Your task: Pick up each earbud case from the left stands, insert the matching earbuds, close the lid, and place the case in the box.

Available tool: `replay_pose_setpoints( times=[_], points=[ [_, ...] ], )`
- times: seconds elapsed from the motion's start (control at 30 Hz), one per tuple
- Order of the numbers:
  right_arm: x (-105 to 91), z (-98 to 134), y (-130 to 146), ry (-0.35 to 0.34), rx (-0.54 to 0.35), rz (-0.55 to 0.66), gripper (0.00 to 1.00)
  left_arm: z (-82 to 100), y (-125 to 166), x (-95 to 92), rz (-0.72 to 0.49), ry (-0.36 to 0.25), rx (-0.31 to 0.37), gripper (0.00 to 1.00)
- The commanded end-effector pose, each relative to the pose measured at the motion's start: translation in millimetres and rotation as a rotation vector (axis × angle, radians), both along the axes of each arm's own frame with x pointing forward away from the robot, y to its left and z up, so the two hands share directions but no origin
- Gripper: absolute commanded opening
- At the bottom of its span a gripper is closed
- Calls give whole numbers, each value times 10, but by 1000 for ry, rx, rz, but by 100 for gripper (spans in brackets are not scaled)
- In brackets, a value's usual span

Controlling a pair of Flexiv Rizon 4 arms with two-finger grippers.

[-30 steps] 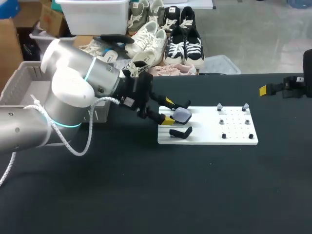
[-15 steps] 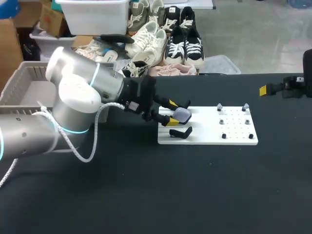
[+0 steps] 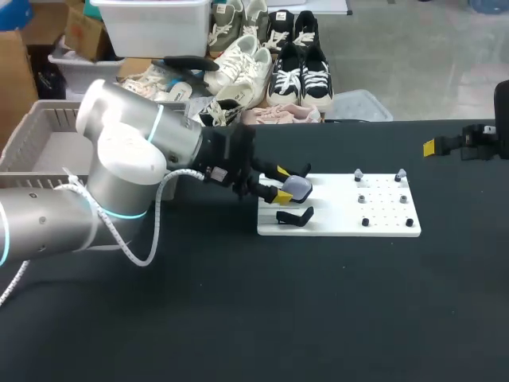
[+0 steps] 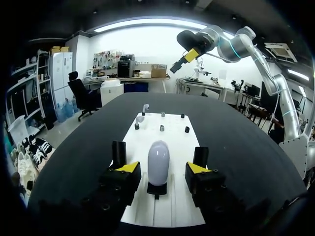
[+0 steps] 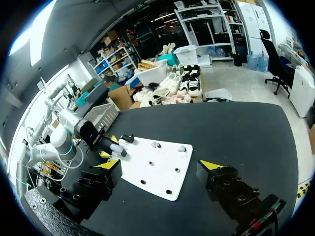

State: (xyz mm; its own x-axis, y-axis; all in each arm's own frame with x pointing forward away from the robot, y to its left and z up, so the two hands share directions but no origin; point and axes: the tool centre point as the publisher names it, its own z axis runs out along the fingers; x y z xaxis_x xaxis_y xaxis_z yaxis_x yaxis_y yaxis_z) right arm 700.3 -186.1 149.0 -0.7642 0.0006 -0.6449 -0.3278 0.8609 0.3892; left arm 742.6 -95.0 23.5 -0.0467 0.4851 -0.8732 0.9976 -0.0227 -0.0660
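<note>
Begin nearest, on the white board (image 3: 338, 227): leave the empty black stand (image 3: 294, 216) at its near-left corner alone and keep the wrist clear of it. Just beyond, find the earbud case (image 4: 158, 164), pale and rounded, upright on the far-left stand (image 4: 156, 189) (not lifted off yet, by the look of it). Note the left gripper (image 4: 162, 169) astride it, yellow-tipped fingers (image 4: 129, 167) spread to either side with a gap at each flank, touching nothing.

Judge the step in hand as the grasp. Centre first: even out the two gaps before closing, to avoid shoving the case sideways off its cradle. Close slowly onto the sides, low enough to spare the lid seam. Expect a smooth, probably slippery shell; squeeze firmly, yet not so hard as to squirt it out forward. Lift straight up off the stand, without dragging toward the near one.

Farther right on the board, mind the small black pegs (image 3: 362, 199) and, along the far edge, what look like two pale earbuds (image 3: 359, 173) on their posts; choose a path away from them. Farthest right, see the right gripper (image 5: 161, 167) hanging well apart from the board, fingers wide apart and empty; leave it parked. For later, plan a carry to the grey box (image 3: 24, 139) off the table's far-left edge.
</note>
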Motion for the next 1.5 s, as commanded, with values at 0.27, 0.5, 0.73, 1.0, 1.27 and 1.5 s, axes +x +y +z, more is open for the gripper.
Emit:
replay_pose_setpoints(
  times=[0.27,0.5,0.73,1.0,1.27,1.5],
  points=[
    [6,2,-6,2,0,2,100,-38,-41,-10,-9,-31,6,65],
    [6,2,-6,2,0,2,100,-45,-65,13,-9,-35,6,61],
    [6,2,-6,2,0,2,100,-57,-64,29,-12,-41,5,8],
    [6,2,-6,2,0,2,100,28,-18,30,-6,-53,-14,0],
    [6,2,-6,2,0,2,100,397,111,-106,-28,-77,-97,0],
    [6,2,-6,2,0,2,100,855,113,-319,-39,-105,-204,0]
  ],
)
